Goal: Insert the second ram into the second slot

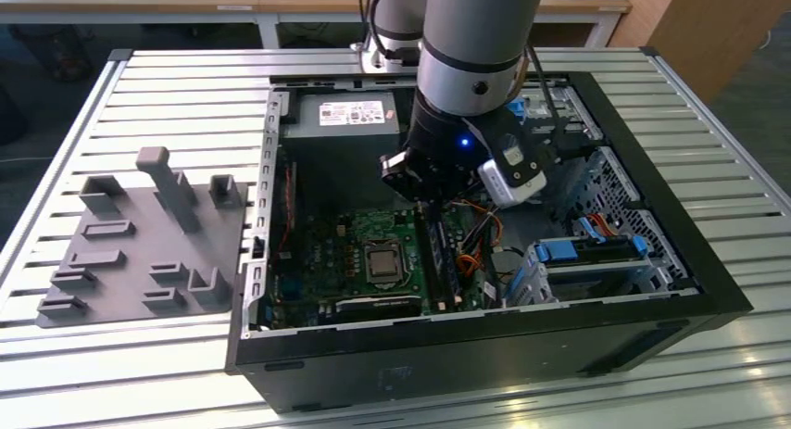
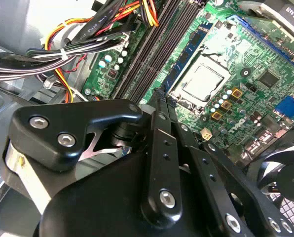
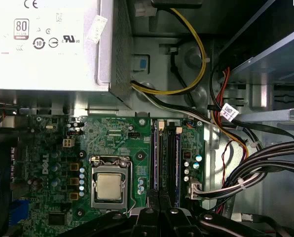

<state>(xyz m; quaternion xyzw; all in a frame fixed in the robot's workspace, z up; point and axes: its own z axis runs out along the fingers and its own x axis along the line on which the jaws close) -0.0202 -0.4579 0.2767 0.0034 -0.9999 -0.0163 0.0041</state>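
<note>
Just beside the CPU socket [image 3: 109, 186], over the memory slots [image 3: 171, 163], hangs the gripper [image 3: 161, 206] of the arm. It is almost closed. In the first wrist view its two pads [image 3: 148, 212] stand v. close together, w/ only a thin gap. The second ram [image 3: 157, 158] runs out from this gap as a narrow dark blue strip, seen edge-on. It lies parallel to the slots, on that side of the slot row which is nearest to the CPU socket. So the gripper seems to have hold of the stick by its two flat faces. If the stick is already down in a slot or above it, I cannot tell.

In the second wrist view the second ram [image 2: 186, 54] shows a bit of its blue face, btw. the CPU socket and the black slots. It starts right at the gripper's tip.

In the exterior view the gripper [image 1: 424, 197] is over the mobo [image 1: 328, 262], a little past the CPU socket toward the drive brackets, inside the open PC case [image 1: 495, 355]. On the side of the slots away from the CPU socket lie cable bundles [image 3: 270, 160], mostly black w/ some red, yellow and orange wires. Farther again from the CPU socket, near the case wall, sit light-blue drive brackets [image 1: 587, 251]. Outside the case, well apart from the CPU socket, a grey fixture plate [image 1: 136, 253] w/ upright holders lies on the slatted table [image 1: 161, 77].
</note>
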